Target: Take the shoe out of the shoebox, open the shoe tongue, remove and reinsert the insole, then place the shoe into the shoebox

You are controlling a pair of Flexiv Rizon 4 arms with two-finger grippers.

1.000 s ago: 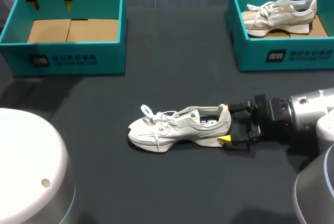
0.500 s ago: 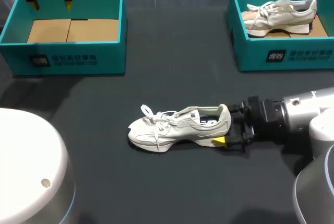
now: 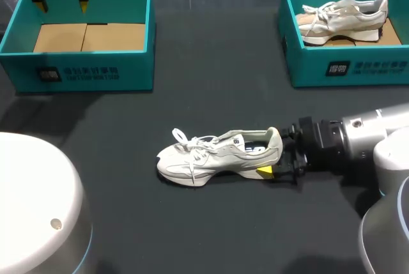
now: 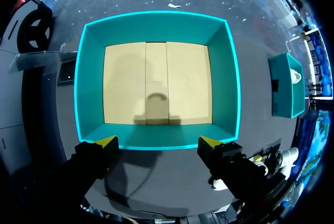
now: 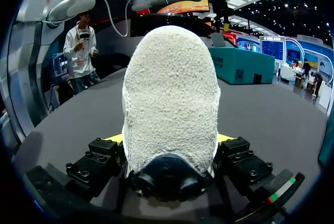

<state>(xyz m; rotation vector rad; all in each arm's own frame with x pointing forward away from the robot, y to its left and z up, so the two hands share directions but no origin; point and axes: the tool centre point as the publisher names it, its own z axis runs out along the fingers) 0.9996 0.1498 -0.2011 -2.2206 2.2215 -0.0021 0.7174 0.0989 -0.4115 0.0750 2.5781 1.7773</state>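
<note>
A pale grey shoe (image 3: 217, 156) stands on its sole in the middle of the black table, toe towards my left and laces loose. My right gripper (image 3: 273, 151) is at its heel, one yellow tip (image 3: 264, 172) on the near side and the other finger behind the heel collar. The right wrist view shows the heel (image 5: 169, 98) filling the gap, with both fingertips (image 5: 114, 138) pressed against its sides. The left gripper (image 3: 62, 4) hangs open and empty above the back edge of the left teal shoebox (image 3: 83, 69), whose cardboard floor (image 4: 156, 83) is bare.
A second teal shoebox (image 3: 345, 69) at the back right holds another pale shoe (image 3: 345, 18). Bare black table lies between the boxes and around the shoe. A white rounded robot body (image 3: 32, 204) fills the near left corner.
My right gripper has slid left along the table onto the shoe's heel, and its fingers have drawn in against it. The left arm and the shoe have stayed put.
</note>
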